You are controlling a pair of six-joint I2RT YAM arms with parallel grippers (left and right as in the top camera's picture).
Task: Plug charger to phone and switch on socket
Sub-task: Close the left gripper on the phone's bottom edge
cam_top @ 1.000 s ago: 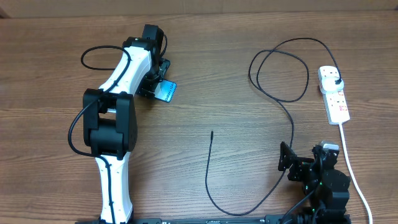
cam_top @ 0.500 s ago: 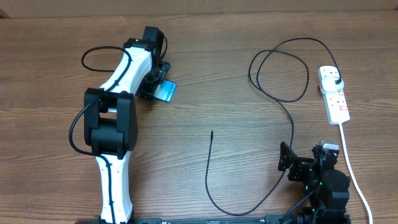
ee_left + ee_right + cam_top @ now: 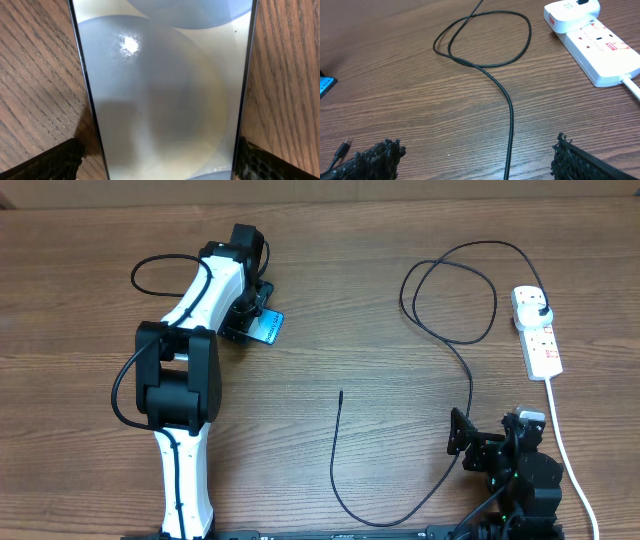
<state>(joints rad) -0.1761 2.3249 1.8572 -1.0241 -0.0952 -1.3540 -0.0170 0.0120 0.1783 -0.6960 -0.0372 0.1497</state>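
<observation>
Wooden table (image 3: 80, 240), overhead: nothing has moved. Your left gripper (image 3: 255, 315) hovers at the phone (image 3: 270, 327), with the charger (image 3: 470, 395) well apart. Left wrist: jaws spread astride the phone, not pinching. Right wrist: your right gripper (image 3: 475, 162) is spread and empty, facing the socket (image 3: 600, 45). You look stalled before the first grasp.

The left hand (image 3: 252, 318) is at the phone (image 3: 272, 328), charger (image 3: 334, 445) well apart.

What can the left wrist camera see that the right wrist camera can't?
Only the left wrist: the phone's shiny screen, very close, between the fingers of the open left tool. Only the right wrist: the white socket, the looping black charger and its small tip. Both: the wooden table, plus a blue sliver of phone at the right view's edge.
</observation>
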